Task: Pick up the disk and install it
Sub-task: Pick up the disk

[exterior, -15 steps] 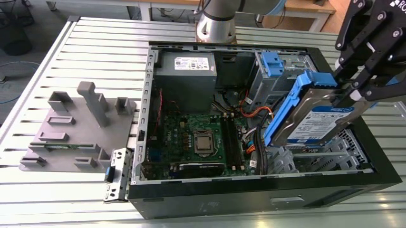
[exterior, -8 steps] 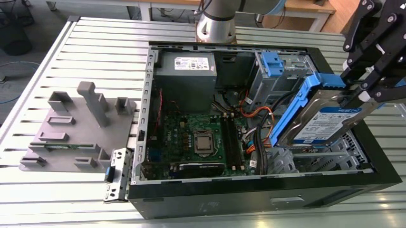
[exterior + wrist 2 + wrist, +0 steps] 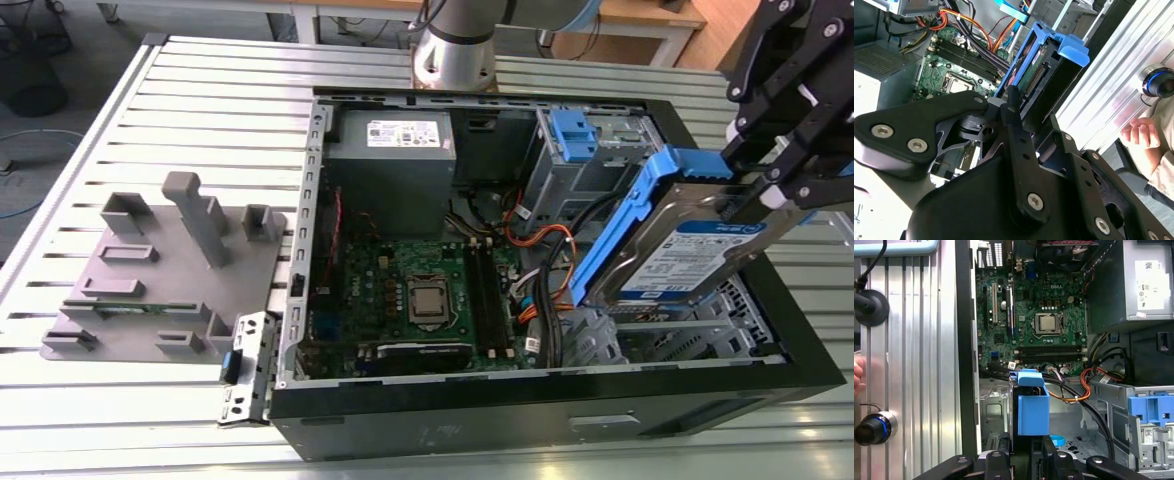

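My gripper (image 3: pixel 750 203) is shut on the disk (image 3: pixel 683 258), a silver drive with a white-and-blue label in a blue plastic bracket (image 3: pixel 625 222). The disk hangs tilted on edge over the open computer case (image 3: pixel 534 405), above the metal bay (image 3: pixel 674 335) at the exterior view's right. In the second wrist view the black fingers (image 3: pixel 1013 112) clamp the disk (image 3: pixel 1051 47) from both sides. The first wrist view looks down the blue bracket end (image 3: pixel 1032 407), with the gripper (image 3: pixel 1026 462) in the foreground below it.
The case holds a green motherboard (image 3: pixel 414 290), a grey power supply box (image 3: pixel 391 165), cables and a drive cage with a blue clip (image 3: pixel 577 140). A grey fixture block (image 3: pixel 160 270) lies on the slatted table at the exterior view's left. A person's hand (image 3: pixel 1141 136) rests beside the table.
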`<state>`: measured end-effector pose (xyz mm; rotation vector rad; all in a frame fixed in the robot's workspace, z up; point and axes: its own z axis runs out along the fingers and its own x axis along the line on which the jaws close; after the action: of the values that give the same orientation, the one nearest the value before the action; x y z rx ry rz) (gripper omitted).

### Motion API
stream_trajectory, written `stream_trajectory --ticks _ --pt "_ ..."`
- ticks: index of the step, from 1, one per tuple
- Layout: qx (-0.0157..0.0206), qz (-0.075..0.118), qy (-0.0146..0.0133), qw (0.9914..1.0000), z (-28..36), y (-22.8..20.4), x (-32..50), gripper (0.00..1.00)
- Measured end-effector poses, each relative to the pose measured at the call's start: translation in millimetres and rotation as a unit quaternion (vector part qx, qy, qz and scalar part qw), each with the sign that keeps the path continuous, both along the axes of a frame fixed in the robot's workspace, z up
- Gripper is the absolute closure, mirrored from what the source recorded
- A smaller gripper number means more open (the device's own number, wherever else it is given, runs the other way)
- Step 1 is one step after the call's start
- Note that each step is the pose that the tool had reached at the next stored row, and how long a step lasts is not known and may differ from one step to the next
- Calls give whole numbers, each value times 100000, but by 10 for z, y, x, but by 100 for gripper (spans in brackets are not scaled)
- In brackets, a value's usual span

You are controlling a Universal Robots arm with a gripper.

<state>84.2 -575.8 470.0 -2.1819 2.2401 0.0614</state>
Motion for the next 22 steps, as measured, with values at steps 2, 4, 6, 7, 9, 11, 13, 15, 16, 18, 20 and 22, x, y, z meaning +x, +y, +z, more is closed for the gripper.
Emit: stream_trajectory --ticks 2,4,6,7,9,11,13,15,16,18,20,22 --pt "-4 1 1 100000 4 0 0 65" --pt "0 0 1 100000 6 0 0 65" --pt "1 -1 0 100000 6 0 0 65" --pt "0 1 2 100000 7 0 0 65" --pt "1 0 0 100000 58 0 16 65" --pt "-3 1 0 100000 58 0 16 65" --pt "-1 0 1 100000 58 0 16 65" --pt "3 3 1 100000 58 0 17 65" --pt "3 -1 1 100000 58 0 17 65" --pt "-1 13 -3 100000 57 0 25 65" --pt "-7 1 2 100000 58 0 41 65" --pt "1 2 2 100000 57 0 62 65"
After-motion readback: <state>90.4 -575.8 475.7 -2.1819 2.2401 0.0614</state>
